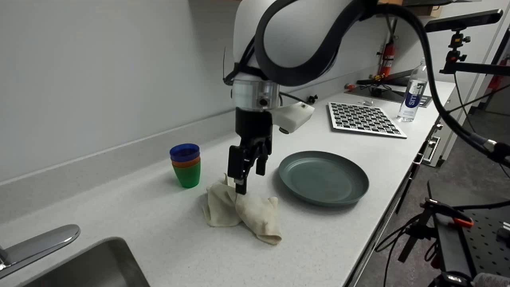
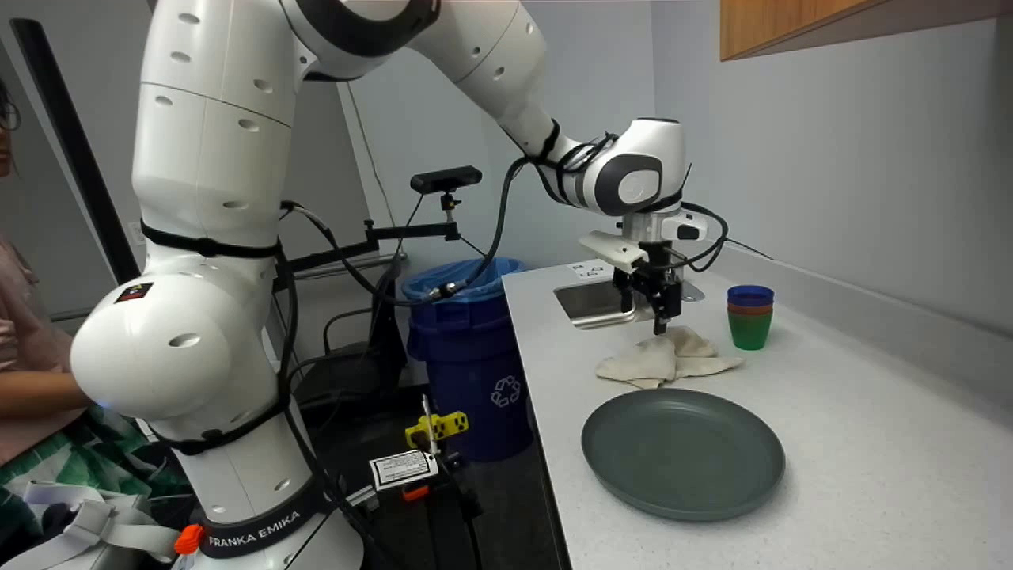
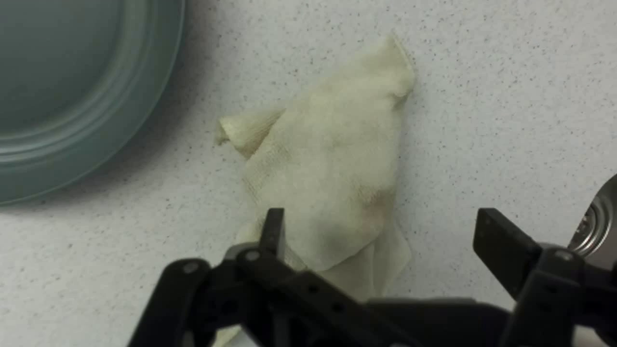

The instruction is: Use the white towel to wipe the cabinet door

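Observation:
The white towel (image 1: 259, 217) lies crumpled on the counter in both exterior views. The wrist view shows the same towel (image 3: 332, 140) with a faint pink mark and a grey shadow on it. Pointing down just over its part nearest the cups, my gripper (image 1: 251, 178) has its fingers wide apart. In the wrist view, one finger of the gripper (image 3: 380, 221) overlaps the towel's edge and the other is over bare counter. Whether a fingertip touches the cloth I cannot tell. A wooden overhead cabinet (image 2: 791, 24) is partly in view; which surface is the cabinet door is unclear.
A dark green plate (image 1: 324, 177) sits close beside the towel. Stacked cups (image 1: 186, 165) stand near the wall. A sink (image 1: 91, 267) with a faucet (image 1: 44, 247) lies at one end. Farther along are a checkered board (image 1: 364, 118) and a water bottle (image 1: 413, 95).

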